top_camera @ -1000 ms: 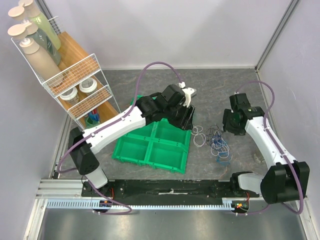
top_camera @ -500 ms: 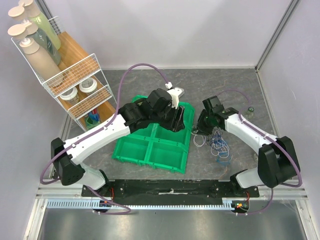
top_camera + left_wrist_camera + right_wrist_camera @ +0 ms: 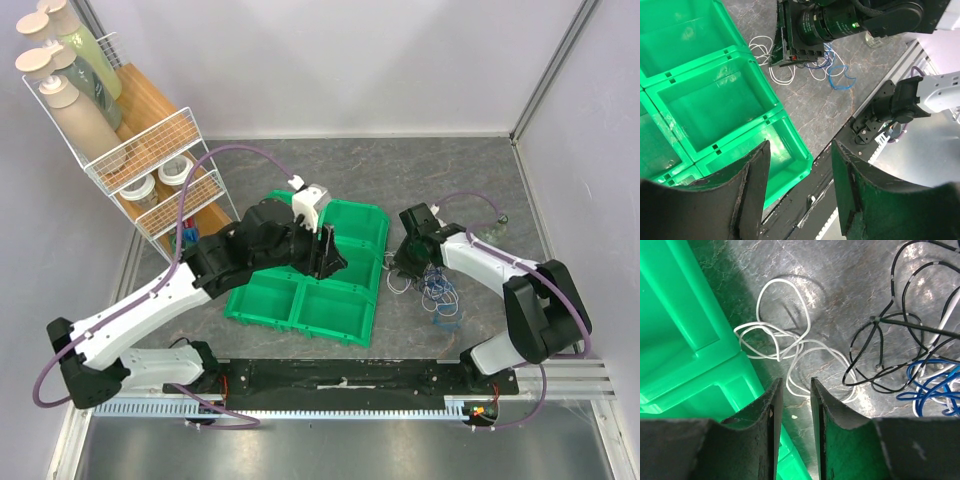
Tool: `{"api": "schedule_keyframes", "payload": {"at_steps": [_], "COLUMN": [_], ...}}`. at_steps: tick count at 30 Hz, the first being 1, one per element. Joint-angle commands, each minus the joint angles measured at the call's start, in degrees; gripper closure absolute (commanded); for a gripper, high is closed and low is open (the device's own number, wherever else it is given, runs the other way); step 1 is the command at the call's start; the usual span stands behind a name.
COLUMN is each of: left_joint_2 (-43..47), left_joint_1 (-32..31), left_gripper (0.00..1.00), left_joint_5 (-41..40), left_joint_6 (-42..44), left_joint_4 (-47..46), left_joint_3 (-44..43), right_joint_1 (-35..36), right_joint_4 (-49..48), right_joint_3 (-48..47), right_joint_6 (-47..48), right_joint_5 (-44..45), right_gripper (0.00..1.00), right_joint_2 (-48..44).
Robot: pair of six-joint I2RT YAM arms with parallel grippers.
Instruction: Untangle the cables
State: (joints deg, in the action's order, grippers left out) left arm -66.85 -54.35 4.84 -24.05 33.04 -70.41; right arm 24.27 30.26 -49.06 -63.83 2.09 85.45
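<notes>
The cables lie in a loose heap on the grey table right of the green tray [image 3: 300,305]. A white cable [image 3: 790,347] lies nearest the tray, a black cable [image 3: 880,350] and a blue cable [image 3: 930,385] further right. My right gripper [image 3: 795,385] hangs low over the white cable's loops, jaws narrow but apart, nothing between them. In the top view the right gripper [image 3: 402,264] is at the heap's left edge by the white cable [image 3: 398,280]. My left gripper [image 3: 800,150] is open and empty above the tray's near compartments; the top view has the left gripper [image 3: 326,254] there.
A wire rack [image 3: 150,170] with bottles and jars stands at the back left against the wall. The tray's [image 3: 690,340] rim is right beside the right fingers. Walls close the table on the left, back and right.
My right arm swung left and down onto the cable heap, and its jaws narrowed. My left arm drew back towards the near left, from the tray's far corner to its middle, still open.
</notes>
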Motion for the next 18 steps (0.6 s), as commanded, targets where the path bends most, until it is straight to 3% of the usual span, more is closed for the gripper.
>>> {"api": "schedule_keyframes", "payload": {"at_steps": [1, 7, 14, 18], "left_joint_2": [4.4, 8.3, 3.7, 3.5], "left_joint_1": [0.0, 0.0, 0.1, 0.0], "left_gripper": [0.42, 0.39, 0.40, 0.40], "left_joint_5": [1.2, 0.2, 0.4, 2.0], "left_joint_6": [-4.5, -4.6, -3.6, -5.9], "left_joint_4": [-3.3, -1.8, 0.6, -0.3], "left_joint_3": [3.4, 3.9, -1.1, 0.3], "right_joint_1": [0.3, 0.3, 0.5, 0.6], "right_joint_4": [-3.9, -4.1, -4.5, -1.4], "right_joint_3": [1.1, -0.5, -2.4, -3.0], "right_joint_6": [1.6, 3.6, 7.1, 7.1], "right_joint_5": [3.2, 4.9, 2.9, 4.0], "right_gripper": [0.65, 0.68, 0.65, 0.84], "right_joint_2": [1.8, 3.5, 6.9, 4.0]}}
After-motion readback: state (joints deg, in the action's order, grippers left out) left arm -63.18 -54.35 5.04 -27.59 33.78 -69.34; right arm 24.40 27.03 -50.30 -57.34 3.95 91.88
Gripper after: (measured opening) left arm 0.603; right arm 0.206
